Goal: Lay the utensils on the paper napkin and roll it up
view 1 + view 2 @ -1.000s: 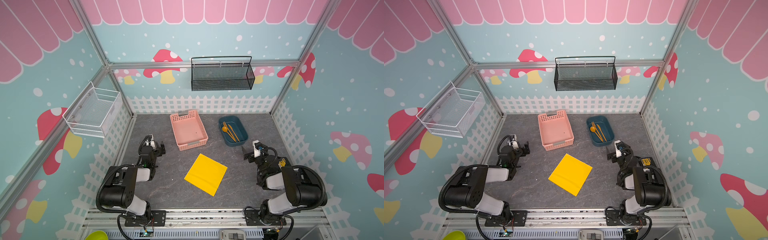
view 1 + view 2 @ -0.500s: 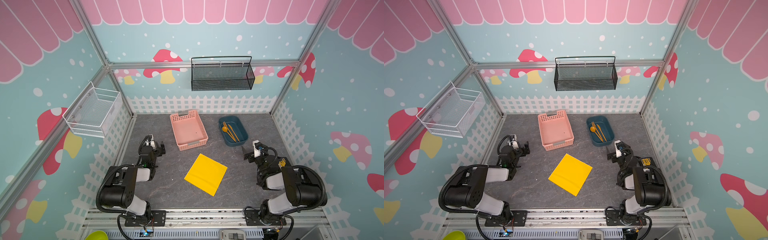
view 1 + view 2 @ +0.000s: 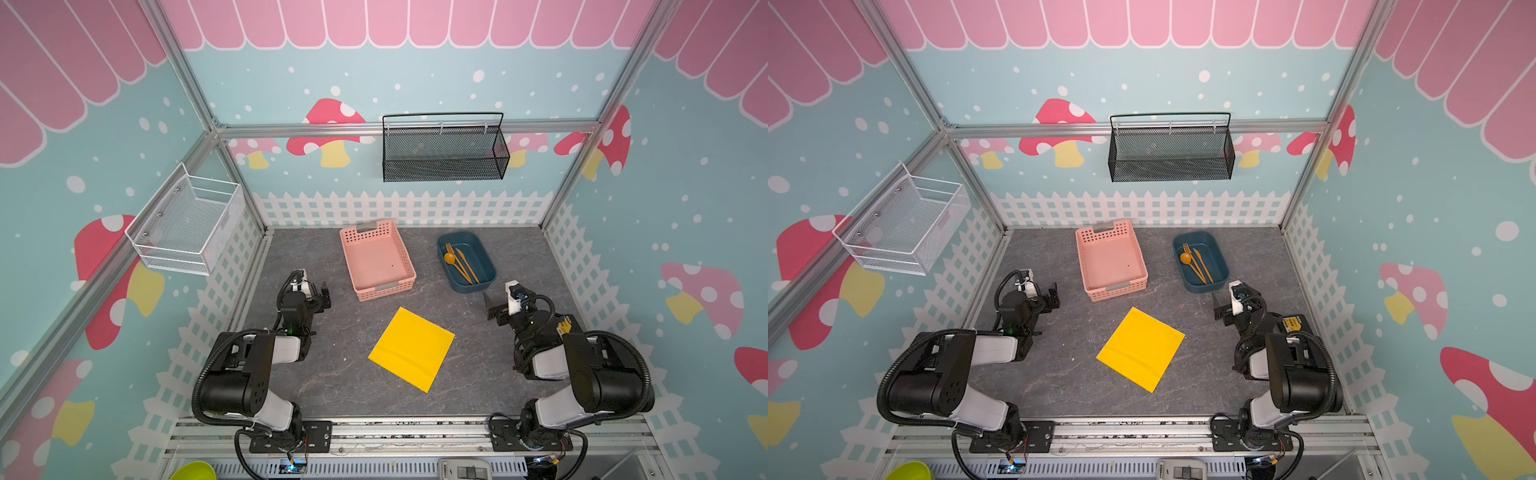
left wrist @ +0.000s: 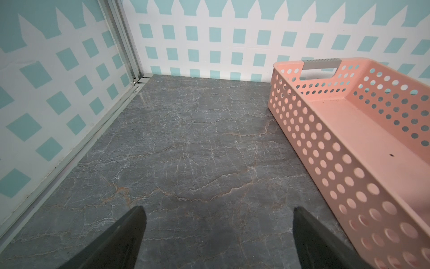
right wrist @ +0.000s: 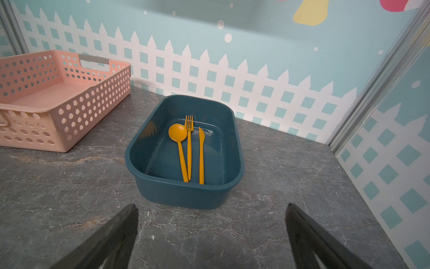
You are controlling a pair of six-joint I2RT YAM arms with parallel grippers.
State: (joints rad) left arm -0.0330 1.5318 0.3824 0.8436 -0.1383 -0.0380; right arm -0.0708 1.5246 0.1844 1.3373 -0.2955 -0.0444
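1. Nothing has moved since a second ago; both arms and every item keep their places.
2. Left gripper [image 4: 218,208]: jaws spread wide, empty, low over the bare desk [image 4: 186,139], just beside the pink basket [image 4: 325,163].
3. Right gripper [image 5: 211,205]: jaws spread wide, empty, facing the dark blue tub [image 5: 186,193].
4. Utensils: spoon [image 5: 178,135], fork [image 5: 189,139] and knife [image 5: 201,153], orange, side by side inside the tub.
5. Paper napkin [image 3: 411,349]: yellow, flat on the desk between the two arms, apart from basket and tub.
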